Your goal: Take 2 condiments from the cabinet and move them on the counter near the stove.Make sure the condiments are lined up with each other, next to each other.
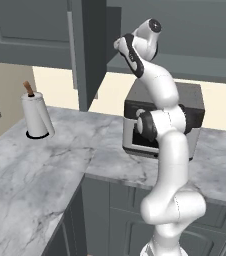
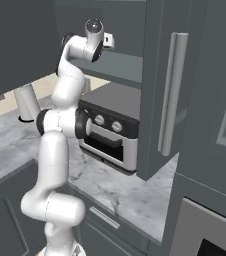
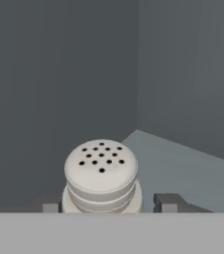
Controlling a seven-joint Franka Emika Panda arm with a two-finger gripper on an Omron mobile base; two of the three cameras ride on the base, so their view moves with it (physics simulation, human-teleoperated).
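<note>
Reaching high into the open cabinet (image 2: pixel 155 85), the gripper (image 3: pixel 109 203) has its two dark fingertips (image 3: pixel 167 202) standing on both sides of the pale jar (image 3: pixel 101 176), one at each side of its body, just under the lid. They are apart by about the width of the jar, but I cannot tell if they already press on it or only stand very near, because the place of contact is hidden at the bottom of the hand view.

From the two base views, the arm (image 1: pixel 160 130) goes up from the counter (image 1: pixel 40 165) and bends into the cabinet above the toaster oven (image 2: pixel 110 132), so the jar is inside the cabinet, on its grey shelf (image 3: pixel 183 163), close to the back corner. The paper-towel roll (image 1: pixel 36 115) stands far to the left on the counter.

The jar looks short, round and stiff, with a domed lid full of small black holes, like a shaker. I judge it is light and hard, so it should not deform in the grip. Its smooth round side could slip or turn between flat fingers. The best hold seems to be on the straight body below the lid rim, not on the lid, which may be loose. Keeping it upright is wise, since the holes could let the content out.
</note>
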